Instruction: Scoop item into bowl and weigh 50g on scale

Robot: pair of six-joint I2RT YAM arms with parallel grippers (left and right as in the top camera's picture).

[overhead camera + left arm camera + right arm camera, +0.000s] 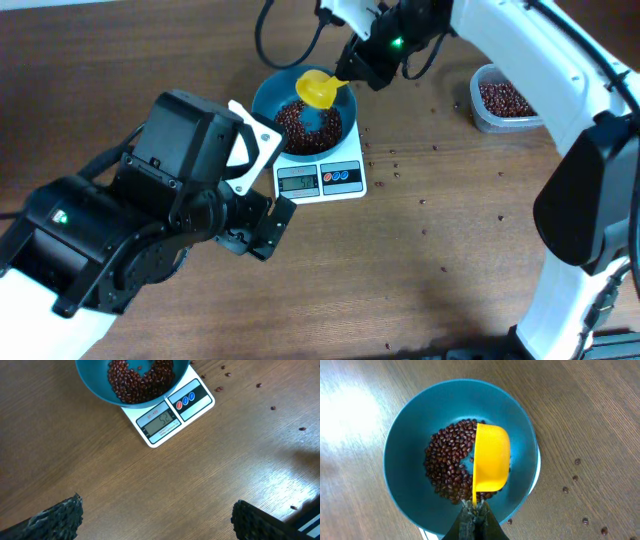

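Right end effector (pixel 476 510): fingers pressed together, pinching the thin handle of the yellow scoop (pixel 491 457).
Yellow scoop: reaches straight out ahead of the right fingertips and hangs over the bowl's middle.
Bowl (pixel 410 435): teal, directly beneath the right end effector, standing on the scale (pixel 172 412).
Beans (pixel 447 460): a dark reddish heap in the bowl's bottom, under and beside the scoop.
Left end effector (pixel 157 525): fingers spread wide, gripping nothing, above bare worktop (pixel 100 460).
Scale: ahead of the left fingertips, apart from them; display (pixel 160 421) lit, its digits too blurred to read; red and blue buttons (pixel 186 400) beside it.
Clear tub (pixel 478 105): to the right of the right end effector, well apart, with beans inside.
Loose beans (pixel 576 461): scattered on the worktop right of the bowl.
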